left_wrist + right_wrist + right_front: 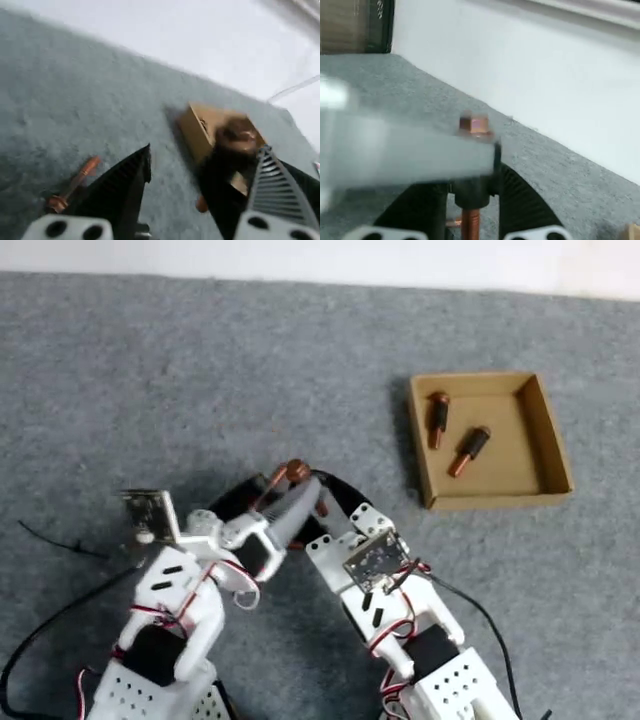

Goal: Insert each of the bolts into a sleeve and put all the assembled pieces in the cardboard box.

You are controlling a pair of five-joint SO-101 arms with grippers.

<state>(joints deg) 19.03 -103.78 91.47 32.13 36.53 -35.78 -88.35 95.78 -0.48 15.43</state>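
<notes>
Cardboard box (420, 445), upper right, already holds two assembled pieces (468, 451). At centre the right claw (470, 186) pinches a bolt (476, 125) upright, seemingly sleeved. The left claw (205, 155) is spread beside it. One loose bolt (75, 182) lies on the carpet (200, 360), so roughly half remains.

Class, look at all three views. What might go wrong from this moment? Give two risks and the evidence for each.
1. The left tool has its white finger close in front of the bolt that stands in the right tool, apparently through a dark sleeve; a bump might tilt or dislodge it.
2. A second bolt lies loose on the carpet beside the left tool; an arm might knock it away.
</notes>
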